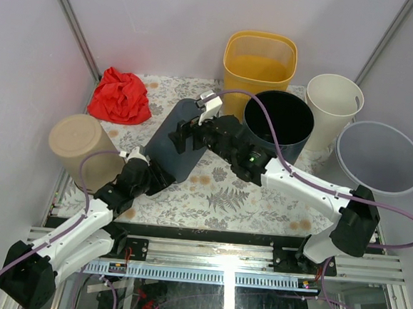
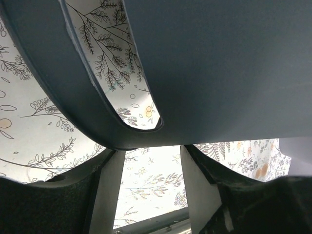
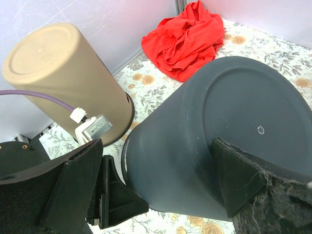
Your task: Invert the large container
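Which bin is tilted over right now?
The dark grey bin in the middle: it leans over, while the tan bin stands inverted and the others stand mouth-up.

Bright, even, soft-shadowed light throughout; the left wrist close-up is slightly blurred.

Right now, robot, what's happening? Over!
Left end effector open at dark bin rim. Right end effector open, one finger on its base. Bin tilted, base up, not flat. Tan bin close beside.
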You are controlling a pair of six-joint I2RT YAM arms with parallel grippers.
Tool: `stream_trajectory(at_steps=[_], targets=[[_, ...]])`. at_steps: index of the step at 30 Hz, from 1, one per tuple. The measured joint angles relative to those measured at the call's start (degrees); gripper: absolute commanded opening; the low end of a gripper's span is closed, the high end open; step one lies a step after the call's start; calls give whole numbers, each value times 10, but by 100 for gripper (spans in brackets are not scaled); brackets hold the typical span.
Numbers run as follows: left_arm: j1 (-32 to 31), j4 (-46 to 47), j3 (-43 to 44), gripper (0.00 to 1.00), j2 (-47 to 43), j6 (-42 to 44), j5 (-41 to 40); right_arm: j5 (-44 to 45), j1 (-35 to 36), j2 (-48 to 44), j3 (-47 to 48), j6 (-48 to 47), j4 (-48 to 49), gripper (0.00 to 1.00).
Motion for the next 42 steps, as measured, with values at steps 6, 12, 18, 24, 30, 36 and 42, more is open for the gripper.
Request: stream_trajectory(at_steps=[6, 12, 18, 24, 30, 36, 42], targets=[[0, -1, 0, 51, 2, 4, -16, -2, 3, 6, 1, 0, 11, 99], [0, -3, 2, 52, 17, 7, -30, -16, 8, 16, 3, 1, 24, 99], [-1, 6, 24, 53, 37, 11, -39, -37, 18, 24, 4, 11, 14, 99], [-3, 45, 50, 53, 47, 12, -40, -56, 29, 39, 4, 15, 5, 100], [-3, 52, 50, 53, 48, 12, -41, -56, 29, 39, 3, 16, 5, 100], [-3, 52, 50, 53, 34, 12, -42, -54, 29, 36, 0, 16, 5, 100], [-3, 51, 50, 53, 24, 13, -43, -39, 29, 25, -8, 15, 2, 99]])
